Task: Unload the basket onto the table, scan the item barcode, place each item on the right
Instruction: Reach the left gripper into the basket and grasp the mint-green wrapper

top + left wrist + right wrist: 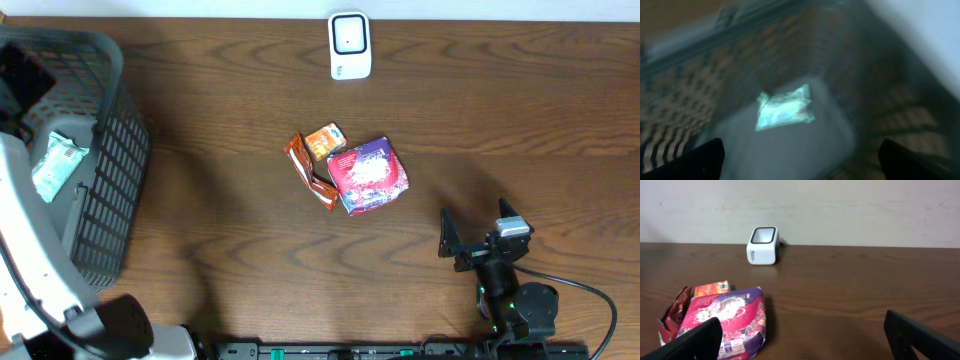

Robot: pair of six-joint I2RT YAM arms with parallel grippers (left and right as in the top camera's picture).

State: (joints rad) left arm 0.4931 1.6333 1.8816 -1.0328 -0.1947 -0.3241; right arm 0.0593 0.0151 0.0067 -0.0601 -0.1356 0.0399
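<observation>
Overhead: purple pkt (368, 176) lay mid-frame on tabletop (500, 120), up-left of right end effector (478, 232), the nearer arm; jaws apart, empty. Meanwhile left end effector (800, 160) gaped over basket (110, 180), teal pkt (57, 163) beneath.

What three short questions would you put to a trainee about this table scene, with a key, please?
1. True or false: the pale green packet lies inside the grey basket.
2. Where does the white barcode scanner stand? A, in the basket; B, at the far side of the table, beyond the pile of packets; C, at the near edge.
3. Fill in the missing word: the right gripper has its jaws ____, with nothing between them.
Key: 1 true; 2 B; 3 open.
</observation>
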